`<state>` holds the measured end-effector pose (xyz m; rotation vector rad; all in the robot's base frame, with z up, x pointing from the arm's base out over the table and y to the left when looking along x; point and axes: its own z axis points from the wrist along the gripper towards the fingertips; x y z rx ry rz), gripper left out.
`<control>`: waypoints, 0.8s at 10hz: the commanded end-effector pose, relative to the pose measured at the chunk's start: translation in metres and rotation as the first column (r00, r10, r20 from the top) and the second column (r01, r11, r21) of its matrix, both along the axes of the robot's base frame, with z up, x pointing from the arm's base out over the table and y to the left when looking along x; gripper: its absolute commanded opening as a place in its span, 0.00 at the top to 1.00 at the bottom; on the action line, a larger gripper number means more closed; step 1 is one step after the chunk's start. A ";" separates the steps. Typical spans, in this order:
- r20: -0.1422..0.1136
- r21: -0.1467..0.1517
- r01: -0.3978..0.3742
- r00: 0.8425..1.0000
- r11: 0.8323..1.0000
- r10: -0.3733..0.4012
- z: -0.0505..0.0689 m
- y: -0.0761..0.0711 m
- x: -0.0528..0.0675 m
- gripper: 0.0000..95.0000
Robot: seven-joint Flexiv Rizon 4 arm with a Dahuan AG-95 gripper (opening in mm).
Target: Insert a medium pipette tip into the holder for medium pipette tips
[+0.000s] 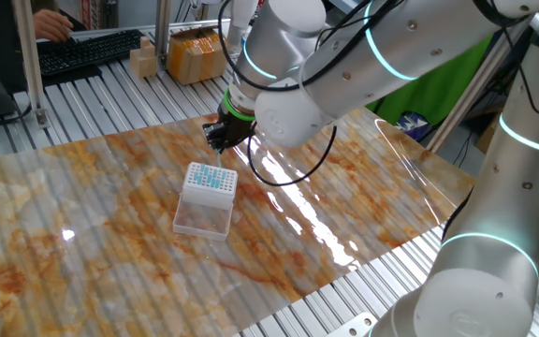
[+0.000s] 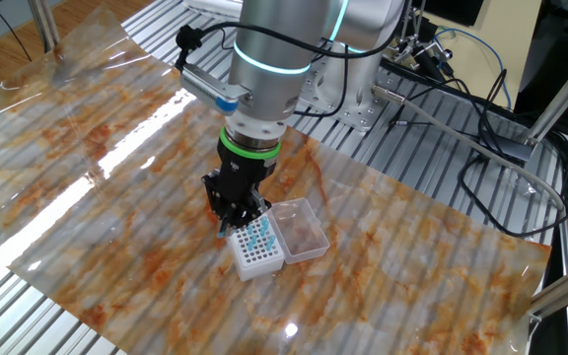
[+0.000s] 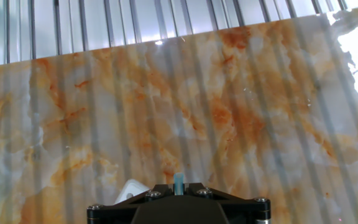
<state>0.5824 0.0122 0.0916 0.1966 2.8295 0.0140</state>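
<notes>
The holder (image 1: pixel 211 179) is a small white box whose top is a grid of holes dotted teal-blue, with a clear flap (image 1: pixel 202 218) lying open toward the front. It also shows in the other fixed view (image 2: pixel 257 248), and a white corner of it (image 3: pixel 129 188) shows in the hand view. My gripper (image 1: pixel 221 134) hangs just behind and above the holder. It is shut on a pale teal-blue pipette tip (image 3: pixel 178 182) that sticks out between the fingers in the hand view. The tip shows only as a small bit at the fingertips in the fixed views.
The table is covered with an orange-marbled sheet (image 1: pixel 110 215) over metal slats. A keyboard (image 1: pixel 82 51) and cardboard boxes (image 1: pixel 195 51) lie at the far edge. Cables (image 2: pixel 461 118) and a robot base lie beyond the sheet in the other fixed view.
</notes>
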 end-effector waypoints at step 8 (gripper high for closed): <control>0.023 -0.005 -0.004 1.000 1.000 0.004 -0.005 0.001 -0.006 1.00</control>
